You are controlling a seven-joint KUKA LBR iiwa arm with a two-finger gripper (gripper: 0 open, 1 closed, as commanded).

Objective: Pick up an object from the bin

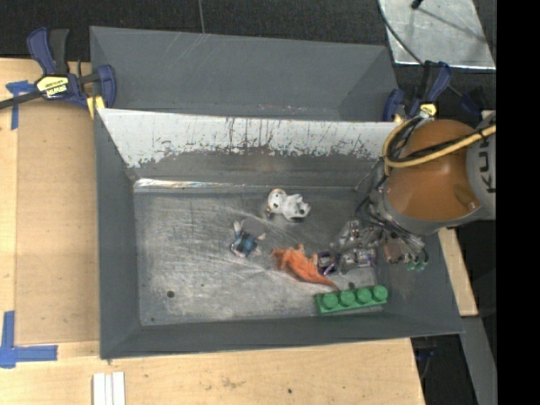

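- Dark letters sit on the white arm (488,171) at the right edge of the view; they are cut off and too partial to read.
- The bin (116,251) is grey metal with sloping walls, and its back wall is streaked with dark scratches.
- The pincer (361,251) hangs low over the right part of the bin floor, under an orange cover (426,184) with a yellow cable (422,154) looped across it.
- I cannot tell whether the pincer is spread or pressed together; its tip blends into the clutter below it, and nothing can be seen pinched in it.
- A small purple piece (327,265) lies just left of the pincer's tip, the nearest thing to it; whether they touch is unclear.
- An orange toy (297,262) lies against the purple piece on its left side, a little further from the pincer.
- A green block (352,298) with a row of round studs lies flat near the front wall, just in front of the pincer and apart from it.
- A white toy (287,205) sits near the back of the floor, left of the pincer and well apart from it.
- A small blue piece (245,245) lies near the middle of the floor, left of the orange toy.
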